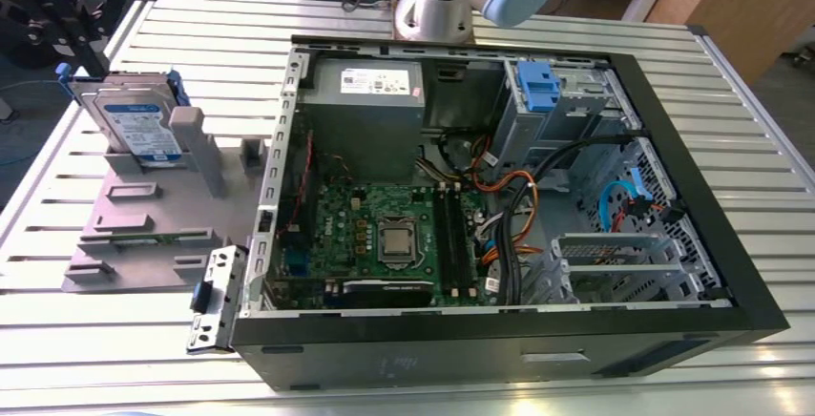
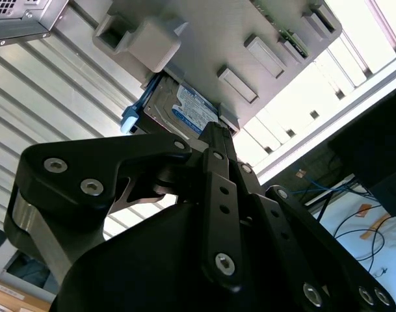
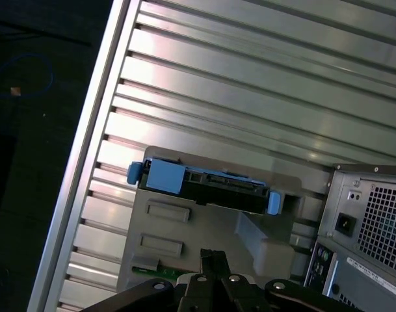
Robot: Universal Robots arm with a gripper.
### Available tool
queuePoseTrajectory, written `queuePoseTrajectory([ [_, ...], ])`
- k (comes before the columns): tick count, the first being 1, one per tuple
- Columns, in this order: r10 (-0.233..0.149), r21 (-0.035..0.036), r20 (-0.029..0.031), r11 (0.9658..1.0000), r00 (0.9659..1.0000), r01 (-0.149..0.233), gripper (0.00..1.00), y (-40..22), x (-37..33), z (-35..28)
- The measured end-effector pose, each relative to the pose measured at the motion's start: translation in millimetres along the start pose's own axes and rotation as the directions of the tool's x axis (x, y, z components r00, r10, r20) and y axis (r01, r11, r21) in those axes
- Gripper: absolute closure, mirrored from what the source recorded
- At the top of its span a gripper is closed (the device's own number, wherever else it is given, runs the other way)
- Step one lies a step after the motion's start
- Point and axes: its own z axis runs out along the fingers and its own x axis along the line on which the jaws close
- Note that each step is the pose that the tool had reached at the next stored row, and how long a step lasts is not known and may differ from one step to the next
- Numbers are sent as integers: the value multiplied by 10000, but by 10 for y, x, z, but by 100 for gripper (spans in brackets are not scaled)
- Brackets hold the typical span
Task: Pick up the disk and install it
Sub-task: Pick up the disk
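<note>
The disk (image 1: 134, 125), silver with a blue-and-white label and blue rails, stands tilted in a slot of the grey fixture plate (image 1: 140, 230) at the exterior view's left. My gripper (image 1: 87, 53) hangs just above and behind its upper edge, apart from it. In the second wrist view the black fingers meet at a point (image 2: 214, 130) in front of the disk (image 2: 184, 107). The first wrist view looks down on the disk's top edge (image 3: 207, 188), and the gripper (image 3: 214, 255) is shut with nothing in it.
An open computer case (image 1: 510, 330) lies beside the fixture, with a green motherboard (image 1: 382, 235), cables and a drive bay with a blue bracket (image 1: 535, 87). A loose metal bracket (image 1: 217, 297) lies by the case's corner. The slatted metal table (image 1: 713, 72) ends close to the fixture.
</note>
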Motion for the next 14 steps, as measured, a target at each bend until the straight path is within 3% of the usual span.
queuePoseTrajectory([
  [14, -126, -4, -1, 9999, 9999, 126, 89, 0, 0, 0],
])
